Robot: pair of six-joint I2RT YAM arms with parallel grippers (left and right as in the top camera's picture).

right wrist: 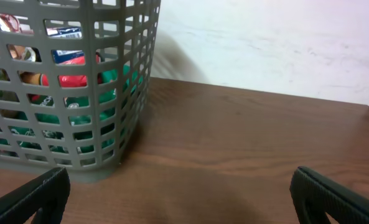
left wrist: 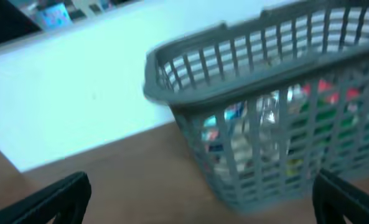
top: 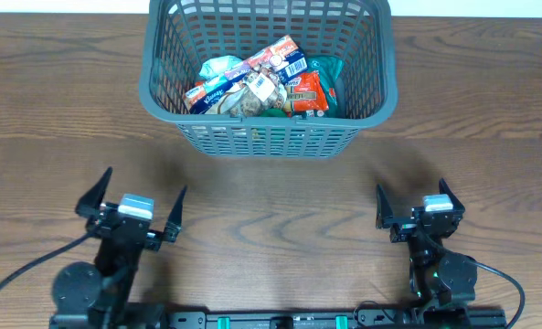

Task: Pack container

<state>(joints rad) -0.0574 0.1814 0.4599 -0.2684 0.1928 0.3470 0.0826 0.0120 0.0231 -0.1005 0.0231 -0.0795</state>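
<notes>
Container (top: 263, 139) sits at the far middle of the tabletop (top: 271, 215), long axis left-right, packets (top: 257, 80) piled inside. Left pincer (top: 141, 192) and right pincer (top: 412, 194) are both wide open, holding nothing, at the near edge, well apart from it. Container lies ahead, between them; neither arm is clearly nearer.

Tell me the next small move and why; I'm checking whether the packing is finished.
Likely no more picking: I'd park both arms. The packets lie inside the container, I see no loose item on the table in any view, and the left gripper and right gripper are open and empty, on the near side of the container.
</notes>
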